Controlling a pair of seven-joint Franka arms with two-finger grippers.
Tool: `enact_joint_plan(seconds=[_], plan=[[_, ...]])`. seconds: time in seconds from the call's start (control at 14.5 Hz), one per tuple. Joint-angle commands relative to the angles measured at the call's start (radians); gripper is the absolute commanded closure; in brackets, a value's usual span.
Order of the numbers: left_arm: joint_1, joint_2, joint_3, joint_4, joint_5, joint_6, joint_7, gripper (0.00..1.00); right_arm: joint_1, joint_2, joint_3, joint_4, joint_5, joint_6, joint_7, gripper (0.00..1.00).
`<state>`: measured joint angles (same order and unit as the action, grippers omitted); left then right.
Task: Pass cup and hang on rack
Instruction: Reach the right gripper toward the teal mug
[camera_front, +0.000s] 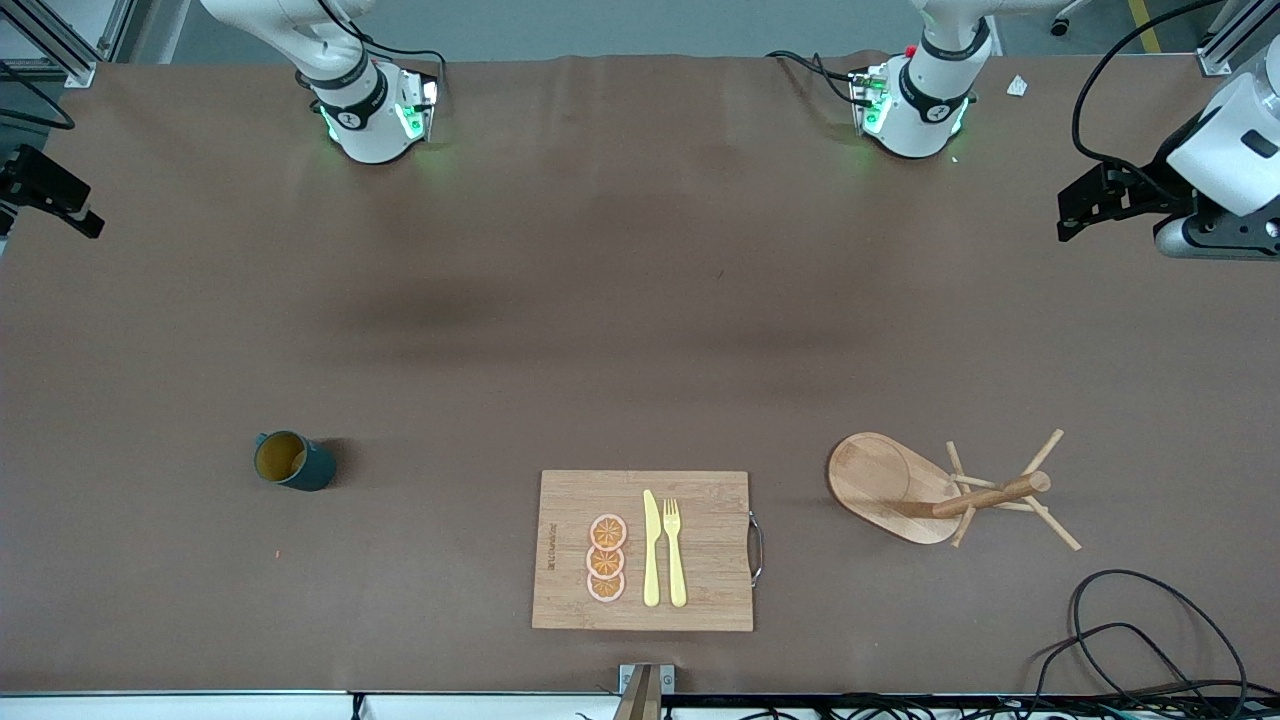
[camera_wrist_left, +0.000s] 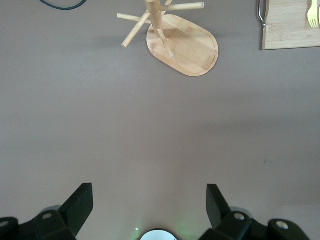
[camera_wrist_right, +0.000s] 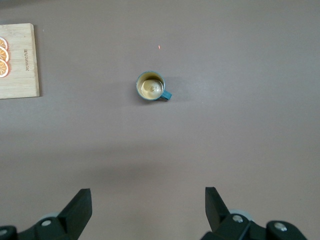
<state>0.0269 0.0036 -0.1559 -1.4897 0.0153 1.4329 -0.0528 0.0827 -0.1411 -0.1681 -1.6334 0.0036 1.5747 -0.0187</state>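
The cup (camera_front: 293, 461), dark teal with a tan inside, stands upright on the brown table toward the right arm's end; the right wrist view shows the cup (camera_wrist_right: 151, 87) from above with its small handle. The rack (camera_front: 940, 490), a light wooden mug tree on an oval base, stands toward the left arm's end; its base also shows in the left wrist view as the rack (camera_wrist_left: 187, 45). My left gripper (camera_wrist_left: 150, 192) hangs open and empty over bare table, seen at the table's end as the left gripper (camera_front: 1085, 205). My right gripper (camera_wrist_right: 148, 195) is likewise open and empty, with the right gripper (camera_front: 55, 190) showing at the other end.
A bamboo cutting board (camera_front: 700, 500) lies between cup and rack, near the front camera's edge, carrying a yellow knife (camera_front: 651, 550), a yellow fork (camera_front: 675, 550) and orange slices (camera_front: 606, 558). Black cables (camera_front: 1140, 640) loop on the table near the rack.
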Motion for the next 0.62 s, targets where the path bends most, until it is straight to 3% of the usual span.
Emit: enact_joint_plan(seconds=[0.0, 0.34, 0.55], plan=[[0.001, 0.013, -0.004, 0.031, 0.003, -0.02, 0.007, 0.0, 0.011, -0.011, -0.002, -0.005, -0.019, -0.004, 0.019, 0.0], [0.001, 0.013, -0.004, 0.031, 0.003, -0.02, 0.008, 0.0, 0.012, -0.005, -0.001, -0.002, -0.027, 0.005, 0.017, 0.0], [-0.001, 0.013, -0.005, 0.031, 0.002, -0.02, 0.011, 0.0, 0.0, 0.096, -0.005, 0.006, -0.03, 0.048, 0.006, 0.0]])
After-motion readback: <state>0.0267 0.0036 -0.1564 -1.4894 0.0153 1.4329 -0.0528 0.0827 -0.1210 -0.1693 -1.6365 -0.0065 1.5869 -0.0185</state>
